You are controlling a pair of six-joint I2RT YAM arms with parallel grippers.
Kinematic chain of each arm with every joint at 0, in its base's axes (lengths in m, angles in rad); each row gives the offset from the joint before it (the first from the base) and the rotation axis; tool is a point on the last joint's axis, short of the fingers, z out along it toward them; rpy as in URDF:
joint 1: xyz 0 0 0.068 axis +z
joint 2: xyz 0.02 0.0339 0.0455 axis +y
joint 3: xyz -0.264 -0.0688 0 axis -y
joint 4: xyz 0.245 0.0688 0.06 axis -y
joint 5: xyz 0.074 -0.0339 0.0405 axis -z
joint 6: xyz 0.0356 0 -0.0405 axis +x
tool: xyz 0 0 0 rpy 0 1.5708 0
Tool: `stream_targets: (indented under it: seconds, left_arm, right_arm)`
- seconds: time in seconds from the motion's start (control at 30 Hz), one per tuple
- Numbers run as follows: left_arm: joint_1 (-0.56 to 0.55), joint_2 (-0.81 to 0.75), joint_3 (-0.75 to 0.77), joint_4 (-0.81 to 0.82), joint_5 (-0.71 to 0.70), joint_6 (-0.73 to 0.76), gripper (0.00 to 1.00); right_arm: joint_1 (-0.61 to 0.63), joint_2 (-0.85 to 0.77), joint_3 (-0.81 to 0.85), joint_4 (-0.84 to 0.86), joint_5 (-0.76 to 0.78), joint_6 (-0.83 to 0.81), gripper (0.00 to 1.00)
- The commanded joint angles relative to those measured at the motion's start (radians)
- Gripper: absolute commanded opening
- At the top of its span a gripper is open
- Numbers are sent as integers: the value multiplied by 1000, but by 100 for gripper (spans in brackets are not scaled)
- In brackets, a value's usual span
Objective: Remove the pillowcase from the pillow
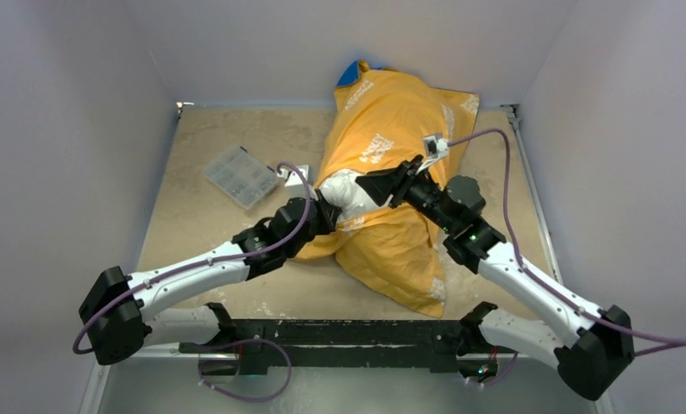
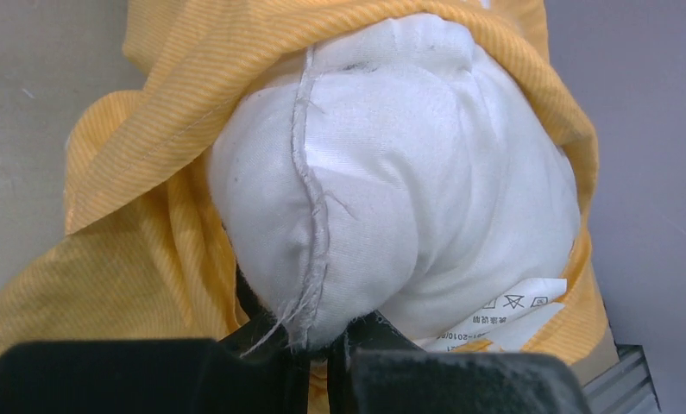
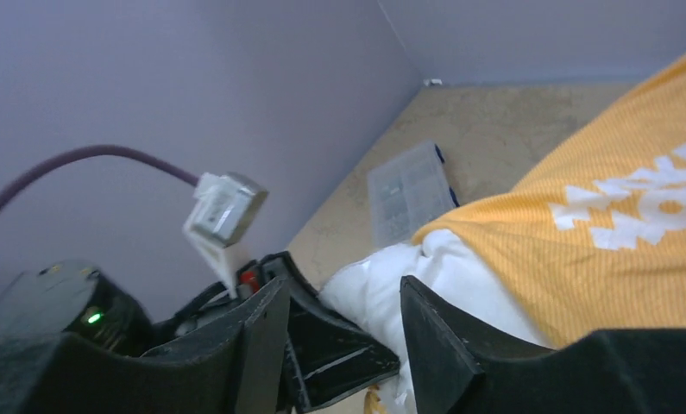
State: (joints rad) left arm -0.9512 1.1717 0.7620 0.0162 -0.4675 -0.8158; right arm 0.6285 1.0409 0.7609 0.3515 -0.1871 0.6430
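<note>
1. the pillowcase (image 1: 391, 164) is lying diagonally across the table (image 1: 201, 138). its far end is reaching the back wall and its near end is pointing toward the arm bases. white lettering patches are showing on the orange fabric, and a blue edge is peeking out at the far end.
2. the pillow (image 1: 348, 190) is sitting mostly inside the pillowcase. one white end is bulging out through an opening on the cover's left side, about midway along it.
3. the left gripper (image 2: 326, 349) is pinching the exposed pillow end, with its jaws together and clamped on the frayed seam at the corner. orange fabric is draping around the white bulge on both sides.
4. a care label (image 2: 503, 315) is hanging from the pillow just right of the clamped corner.
5. the right gripper (image 3: 343, 341) is hovering just beside the exposed pillow end, on its right. its jaws are standing apart and holding nothing. white pillow fabric and the left gripper are showing through the gap between its fingers.
6. a clear compartment box (image 1: 242, 177) is resting on the table to the left of the pillowcase, apart from it.
</note>
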Motion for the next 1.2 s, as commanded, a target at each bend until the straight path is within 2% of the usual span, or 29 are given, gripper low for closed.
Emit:
stream_targets:
  seconds: [0.0,0.1,0.3,0.47,0.63,0.83,1.03,1.17]
  left_arm:
    - [81,-19,71,29,72,62,0]
    - [101,-21,104,-11,111,107,0]
    - [133,-50,172,-166,112,195,0]
    - [204,-40,221,-239,146,222,0]
    - [267,34,285,-273,213,247,0]
    - [279,55,346,-279,257,276,0]
    - [283,70,372,-294,290,297,0]
    - [284,88,396,-298,299,301,0]
  right_arm:
    - [2,-86,-10,-20,-29,-78,63]
    - [3,-71,10,-81,0,-131,75]
    - [2,39,104,-191,69,-222,79]
    - [7,109,146,-230,1,-267,77]
    - [32,66,122,-193,-81,-264,76]
    - [54,114,93,-187,-125,-292,75]
    - [150,189,116,-167,-126,-318,74]
    - [238,236,148,-172,-125,-320,62]
